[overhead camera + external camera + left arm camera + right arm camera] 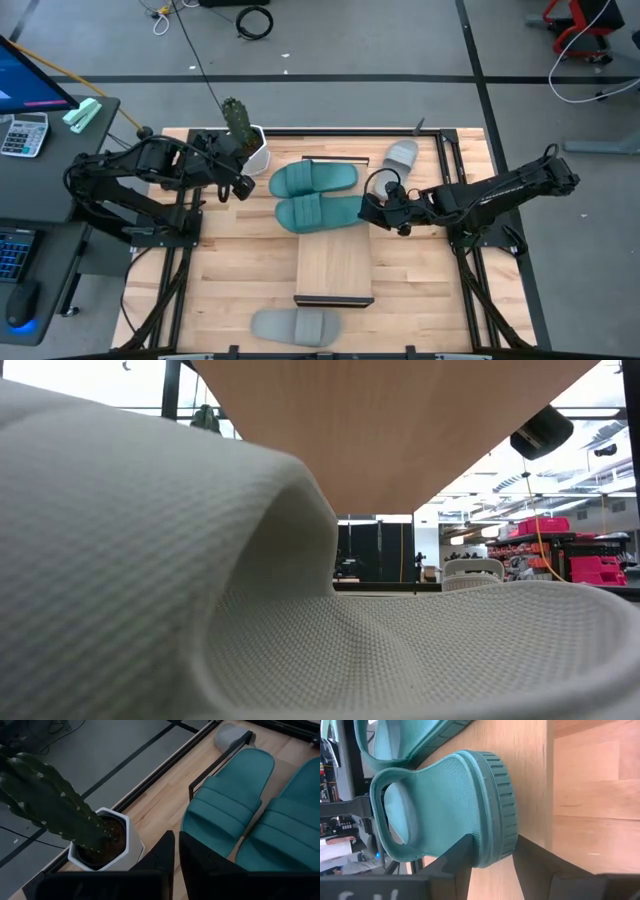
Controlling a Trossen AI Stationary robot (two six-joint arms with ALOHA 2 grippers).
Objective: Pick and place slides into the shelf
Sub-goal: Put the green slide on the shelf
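Right gripper [368, 210] sits at the end of the nearer teal sandal [318, 212], its two fingers [454, 862] set either side of the sandal's sole edge, pinching it. That sandal lies across the far end of the shelf [335, 268], partly on the board. The second teal sandal [313, 179] lies just beside it, farther back, also at the shelf's far end.

One grey sandal [401, 155] rests near the table's far edge, well apart from the other grey sandal [295, 325], which lies at the near edge, past the shelf's near end.

Left gripper [243, 186] hangs beside a potted cactus [240, 128], its fingers [162, 852] pressed close together, holding nothing.
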